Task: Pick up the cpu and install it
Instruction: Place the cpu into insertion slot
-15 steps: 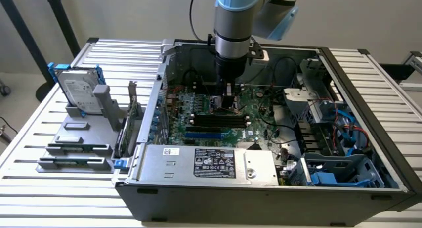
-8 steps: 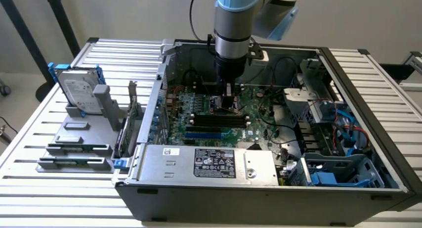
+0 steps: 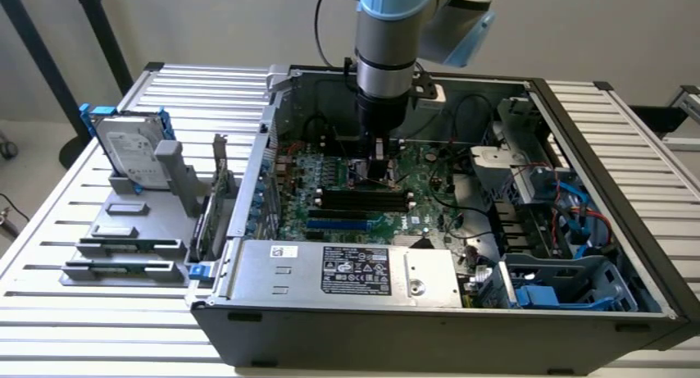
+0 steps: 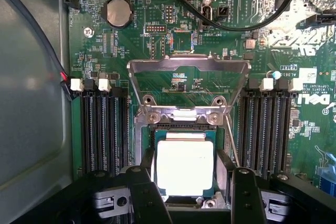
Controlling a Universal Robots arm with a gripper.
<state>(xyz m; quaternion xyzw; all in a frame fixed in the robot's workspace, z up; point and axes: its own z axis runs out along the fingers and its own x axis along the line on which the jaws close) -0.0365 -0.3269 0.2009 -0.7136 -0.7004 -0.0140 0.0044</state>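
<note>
The cpu [image 4: 185,167], a flat square chip with a shiny silver top and thin green rim, sits between my gripper's [image 4: 186,184] two black fingers [image 4: 143,192]. The fingers press against its two opposite sides, so the gripper is shut on it. It hangs level at the open CPU socket [image 4: 181,127] of the green motherboard [image 4: 110,40], just beneath the raised metal load frame [image 4: 189,65]. In the exterior view my gripper [image 3: 378,171] reaches straight down into the open computer case [image 3: 438,312], low over the board's middle.
Black memory slots [image 4: 105,129] flank the socket on both sides, and black cables [image 4: 231,22] arc over the board. In the case are a power supply [image 3: 350,271] and blue drive brackets [image 3: 547,296]. On the exterior view's left, a hard drive [image 3: 126,152] stands on a grey holder [image 3: 120,255].
</note>
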